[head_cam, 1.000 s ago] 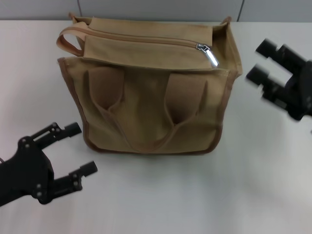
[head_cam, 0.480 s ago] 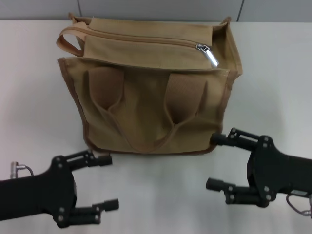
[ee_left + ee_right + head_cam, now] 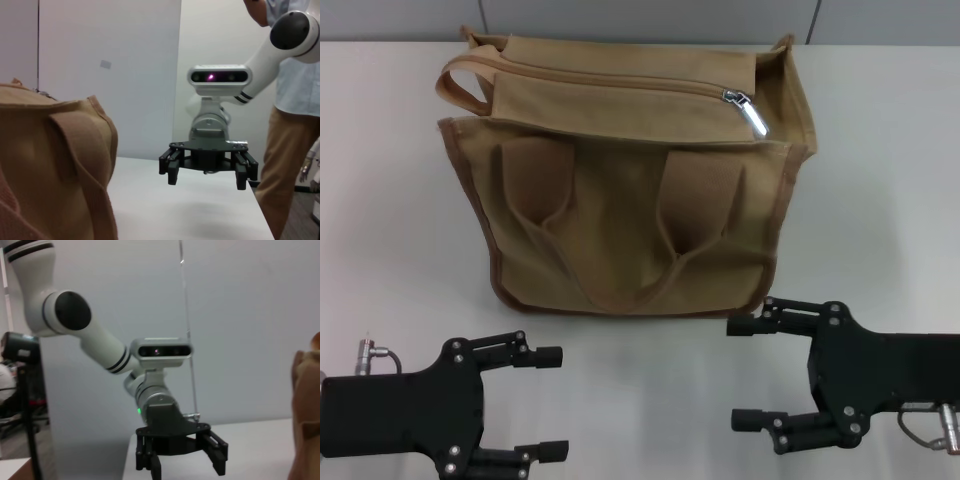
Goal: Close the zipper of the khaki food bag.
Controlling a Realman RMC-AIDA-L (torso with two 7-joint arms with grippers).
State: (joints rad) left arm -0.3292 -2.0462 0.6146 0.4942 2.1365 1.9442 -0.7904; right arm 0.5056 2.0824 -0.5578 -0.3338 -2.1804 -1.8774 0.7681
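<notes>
The left gripper [image 3: 552, 403] is seen low at 7 o'clock in the head view, fingers spread apart and holding nothing, tips directed toward the right arm. The right gripper [image 3: 745, 372] is seen at 5 o'clock, fingers likewise apart and empty, tips directed toward the left arm. The upper finger of the right gripper lies just beside the bag's near bottom corner; whether it touches cannot be told. The 2 grippers face each other across bare table [image 3: 640, 400], which each wrist view confirms by showing the opposite gripper.

Outward from the grippers, the khaki food bag [image 3: 630, 230] stands at 12 o'clock on the table, front face toward the camera, with 1 handle looped flat against the front and 1 handle arching at the bag's 10 o'clock corner. The zipper [image 3: 620, 82] is seen running along the top flap. Its silver pull tab [image 3: 750, 112] sits at the bag's 2 o'clock end, lying flat.

Step judged: pre-approach; neither gripper is engaged with the bag. Whether the teeth are already meshed along the line cannot be told from here.

Next move, as judged: the right gripper is to be raised and carried to the pull tab, being the nearer arm, while the bag is steadied by the left gripper. A fine pinch is called for, since the tab is small and flat.
</notes>
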